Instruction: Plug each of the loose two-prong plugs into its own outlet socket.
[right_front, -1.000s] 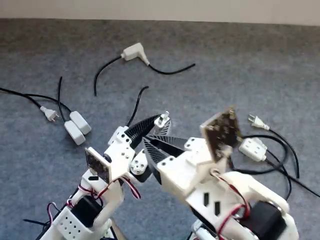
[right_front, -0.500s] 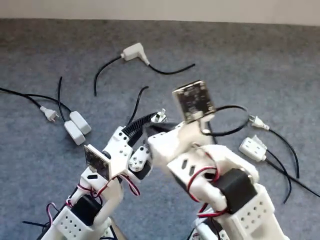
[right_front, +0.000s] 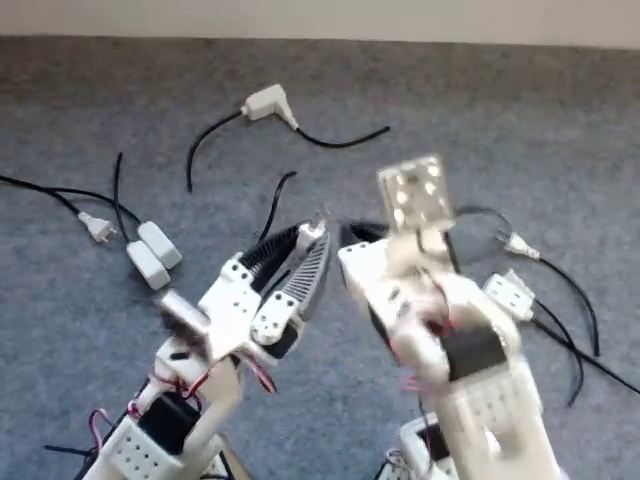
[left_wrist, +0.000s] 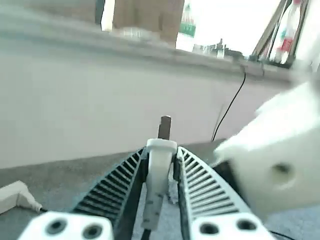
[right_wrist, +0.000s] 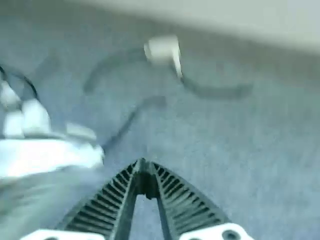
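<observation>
While my left hand (left_wrist: 161, 150) pinches a two-prong plug (left_wrist: 159, 172) lengthwise, prongs pointing out past the fingertips, the white outlet block (right_front: 508, 292) lies on the floor (right_front: 520, 120) off to my right. My right hand (right_wrist: 145, 170), pressed together on nothing, belongs to the nearer arm.

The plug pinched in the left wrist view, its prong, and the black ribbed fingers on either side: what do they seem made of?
The plug looks like smooth white moulded plastic with a soft sheen. Its prong seems to be dull grey metal, though it is blurred. The fingers look like matte black plastic, perhaps printed, judging by their open ribs.
</observation>
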